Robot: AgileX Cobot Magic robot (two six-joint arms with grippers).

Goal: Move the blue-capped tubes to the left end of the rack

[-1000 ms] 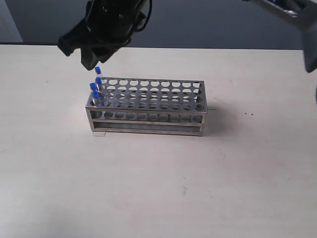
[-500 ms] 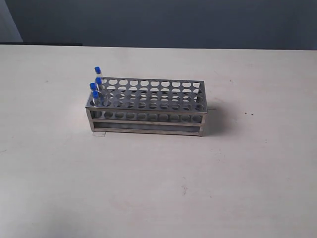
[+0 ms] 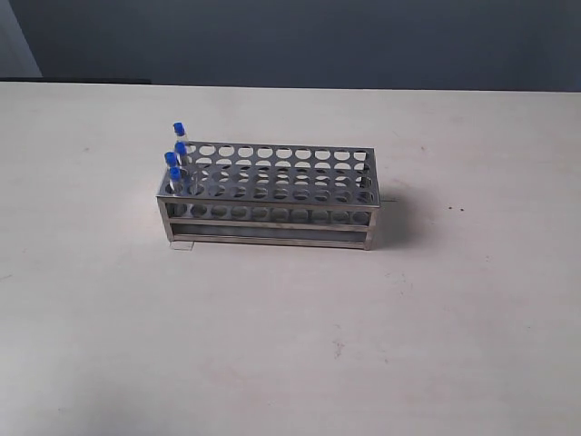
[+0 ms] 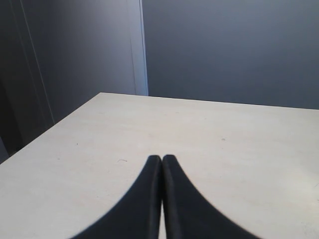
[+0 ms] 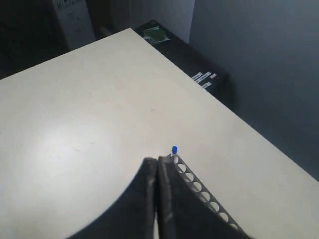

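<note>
The shiny metal rack (image 3: 272, 195) stands mid-table in the exterior view. Several blue-capped tubes (image 3: 176, 159) stand upright in holes at its left end; the rearmost (image 3: 179, 130) rises highest. No arm shows in the exterior view. In the left wrist view my left gripper (image 4: 161, 158) is shut with nothing between its black fingers, over bare table, and neither rack nor tubes appear there. My right gripper (image 5: 157, 160) is shut and empty too, high above the table; behind its fingers show a strip of the rack (image 5: 199, 189) and one blue cap (image 5: 174, 149).
The pale table (image 3: 290, 345) spreads on all sides of the rack. A dark wall runs behind it. Beyond the table edge in the right wrist view stand a dark cabinet with white labels (image 5: 203, 77) and a green item (image 5: 155, 35).
One second ago the right arm hung over the rack's left end and part of an arm showed at the upper right; both have since left the exterior view. Tubes and rack have not moved.
</note>
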